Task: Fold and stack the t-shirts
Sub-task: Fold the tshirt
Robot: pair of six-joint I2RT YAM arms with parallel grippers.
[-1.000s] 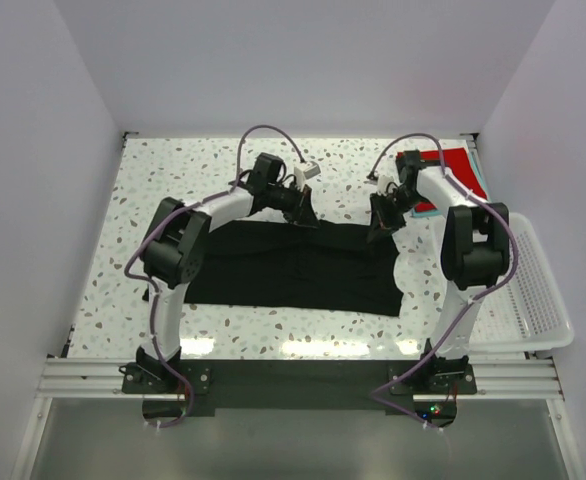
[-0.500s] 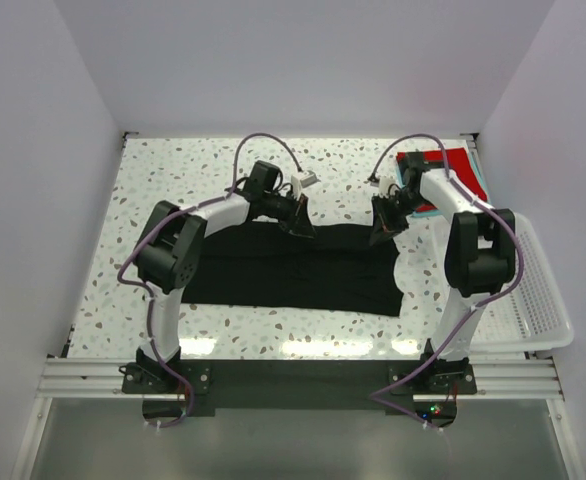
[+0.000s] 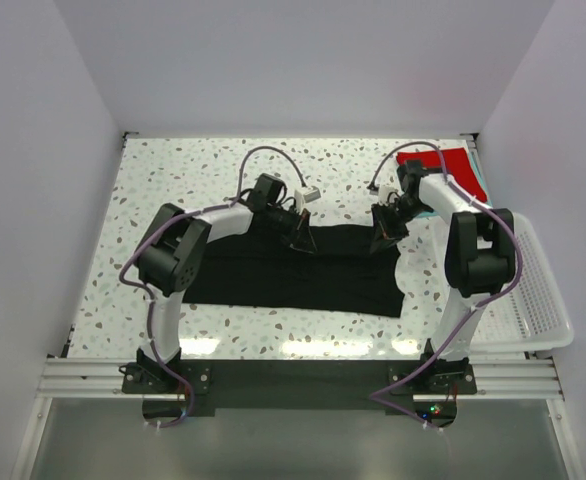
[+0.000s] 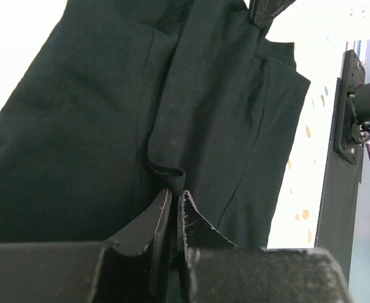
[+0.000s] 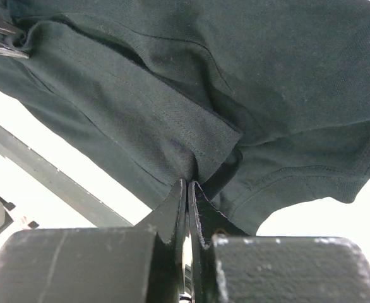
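The black t-shirt (image 3: 293, 270) lies spread across the middle of the table, folded lengthwise. My left gripper (image 3: 301, 240) is shut on its far edge near the middle; the pinched hem shows in the left wrist view (image 4: 172, 180). My right gripper (image 3: 381, 238) is shut on the far right edge, and the pinched cloth shows in the right wrist view (image 5: 197, 170). Both hold the edge lifted a little over the shirt. The red t-shirt (image 3: 443, 165) lies folded at the far right on top of the teal t-shirt (image 3: 480, 182), of which only an edge shows.
A white mesh basket (image 3: 533, 300) hangs off the table's right edge. White walls close in the far, left and right sides. Purple cables loop above both arms. The speckled tabletop (image 3: 173, 180) is bare at the far left.
Both grippers have moved toward the near side with the shirt's far edge, drawing it over the rest of the shirt. The left arm moved more than the right.
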